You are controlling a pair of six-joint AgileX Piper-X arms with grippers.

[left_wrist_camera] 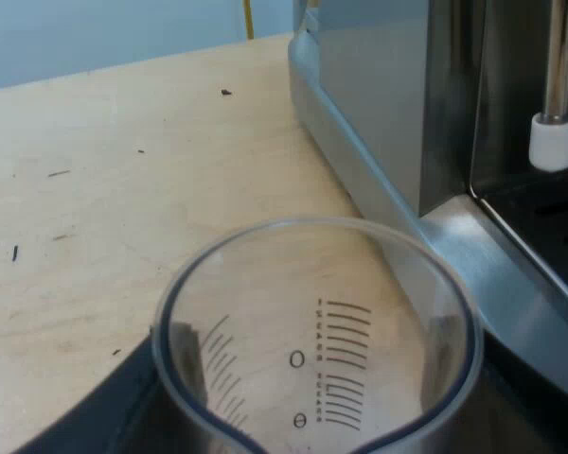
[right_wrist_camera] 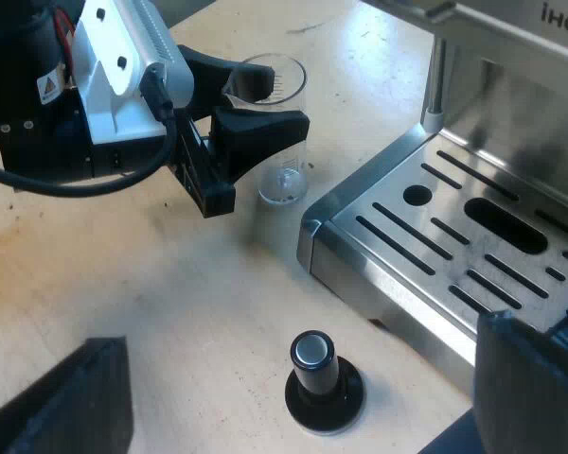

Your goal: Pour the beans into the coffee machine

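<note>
Clear measuring glass [left_wrist_camera: 317, 340] sits between the black fingers of the left gripper [left_wrist_camera: 317, 407], which are clamped against its two opposite sides. In the right wrist view it stands upright at the wooden table [left_wrist_camera: 95, 189], long axis vertical, mouth up, its printed scale facing away from the arm, just beside the corner of the espresso machine [left_wrist_camera: 388, 113] and its slotted drip tray [right_wrist_camera: 454, 236]. The right gripper [right_wrist_camera: 303, 328] is spread wide, holding nothing, over a tamper with a black knob [right_wrist_camera: 317, 374] standing near the tray.
</note>
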